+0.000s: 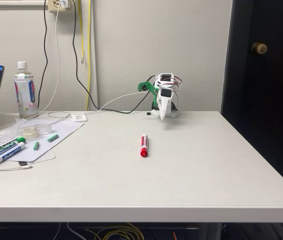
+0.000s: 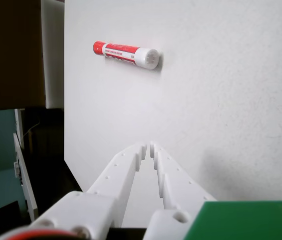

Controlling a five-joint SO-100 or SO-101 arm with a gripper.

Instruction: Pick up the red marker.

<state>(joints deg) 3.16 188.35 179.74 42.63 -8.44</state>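
mid-table in the fixed view, well short of the folded arm (image 1: 164, 100): red marker (image 1: 144, 145), lying flat, cap toward the camera. farther back, gripper (image 2: 148, 146) with tips seemingly together. best opened wide, then lowered square across the barrel.

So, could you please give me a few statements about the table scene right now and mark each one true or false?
1. The red marker lies flat on the white table. True.
2. The end effector is clamped around the red marker. False: its fingertips are together, holding nothing, apart from the marker.
3. A blue-capped marker and a green-capped marker lie at the table's left in the fixed view. True.
4. The plastic bottle has tipped over. False: it stands upright near the wall.
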